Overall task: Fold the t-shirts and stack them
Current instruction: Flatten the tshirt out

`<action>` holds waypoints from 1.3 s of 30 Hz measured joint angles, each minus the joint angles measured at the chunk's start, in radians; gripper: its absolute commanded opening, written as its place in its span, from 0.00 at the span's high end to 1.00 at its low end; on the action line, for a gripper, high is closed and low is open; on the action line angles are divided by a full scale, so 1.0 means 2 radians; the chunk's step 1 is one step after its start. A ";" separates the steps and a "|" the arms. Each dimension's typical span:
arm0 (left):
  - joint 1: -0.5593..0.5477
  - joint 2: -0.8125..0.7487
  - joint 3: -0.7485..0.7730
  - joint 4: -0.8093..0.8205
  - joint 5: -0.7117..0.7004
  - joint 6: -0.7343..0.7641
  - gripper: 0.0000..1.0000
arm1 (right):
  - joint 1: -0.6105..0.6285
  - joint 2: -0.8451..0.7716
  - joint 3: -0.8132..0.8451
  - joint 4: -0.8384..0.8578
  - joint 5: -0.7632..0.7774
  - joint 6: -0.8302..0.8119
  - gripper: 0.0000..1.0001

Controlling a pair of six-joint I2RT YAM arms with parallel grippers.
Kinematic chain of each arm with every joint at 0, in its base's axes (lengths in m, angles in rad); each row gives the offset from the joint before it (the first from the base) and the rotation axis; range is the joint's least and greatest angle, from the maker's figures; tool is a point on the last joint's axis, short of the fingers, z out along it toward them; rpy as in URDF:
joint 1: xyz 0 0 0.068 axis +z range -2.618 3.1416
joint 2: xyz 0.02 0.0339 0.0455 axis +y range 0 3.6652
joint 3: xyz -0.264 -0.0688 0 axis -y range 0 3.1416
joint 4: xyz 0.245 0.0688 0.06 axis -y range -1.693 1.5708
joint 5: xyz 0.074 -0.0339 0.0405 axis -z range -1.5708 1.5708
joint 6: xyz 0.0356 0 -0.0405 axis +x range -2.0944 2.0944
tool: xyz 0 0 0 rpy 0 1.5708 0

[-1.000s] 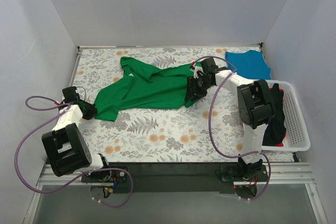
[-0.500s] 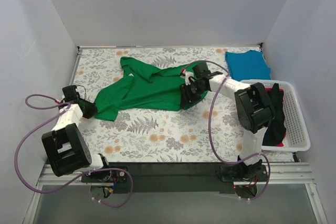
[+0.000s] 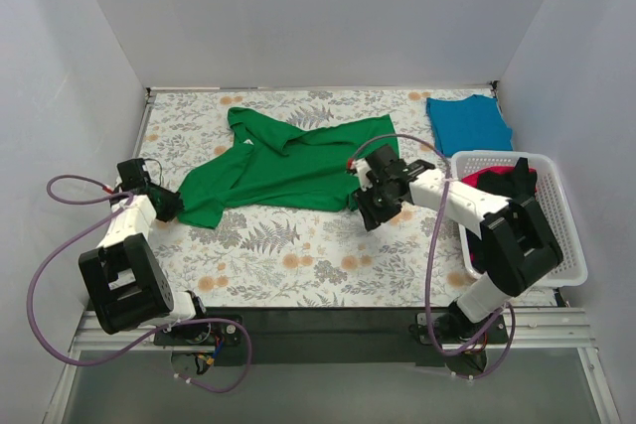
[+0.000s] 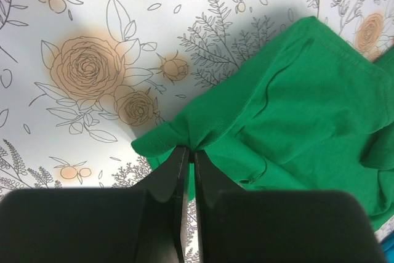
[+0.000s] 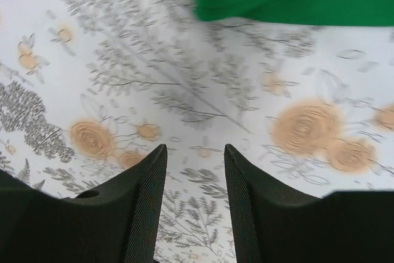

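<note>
Left claw (image 4: 191, 150) pinches the green t-shirt (image 4: 295, 103) corner; right claw (image 5: 194, 151) parted, empty, near its hem; basket (image 3: 562, 217) beyond.

Plain pale grey walls (image 3: 298, 7) enclose three sides of a floral-print table (image 3: 298, 255), evenly lit.

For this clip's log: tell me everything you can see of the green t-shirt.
The green t-shirt is plain bright green soft fabric. It lies spread but rumpled across the far middle of the floral table, with folds bunched towards its far left. The left claw is shut on its near-left corner, pinching the hem. The right claw is open just off its near-right edge, touching nothing.
</note>
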 measured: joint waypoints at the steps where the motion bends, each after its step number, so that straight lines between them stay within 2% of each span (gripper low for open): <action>1: 0.000 0.000 0.002 0.000 -0.001 0.000 1.00 | -0.020 -0.006 0.000 0.002 -0.002 0.003 0.51; 5: -0.002 0.000 0.008 0.000 -0.001 0.000 1.00 | -0.089 -0.013 0.006 0.017 -0.054 0.027 0.49; 8: -0.002 0.000 0.009 0.000 -0.001 0.000 1.00 | -0.110 0.007 0.030 0.036 -0.097 0.051 0.46; 14: -0.005 0.000 0.009 0.000 0.000 0.001 1.00 | -0.119 0.091 0.099 0.098 -0.152 0.095 0.46; 19: -0.008 -0.001 0.009 0.000 0.000 0.002 1.00 | -0.123 0.142 0.121 0.124 -0.163 0.112 0.48; 28: -0.011 -0.010 0.008 0.000 0.000 0.004 1.00 | -0.128 0.159 0.122 0.128 -0.159 0.101 0.49; 31: -0.012 -0.011 0.006 0.000 0.000 0.005 1.00 | -0.128 0.159 0.118 0.131 -0.166 0.094 0.54; 34: -0.012 -0.012 0.004 -0.001 0.000 0.005 1.00 | -0.128 0.159 0.109 0.131 -0.176 0.089 0.64; 37: -0.012 -0.013 0.004 0.000 0.000 0.005 1.00 | -0.128 0.159 0.105 0.130 -0.191 0.084 0.84; 39: -0.012 -0.013 0.004 0.000 0.000 0.005 1.00 | -0.128 0.158 0.102 0.131 -0.197 0.082 0.92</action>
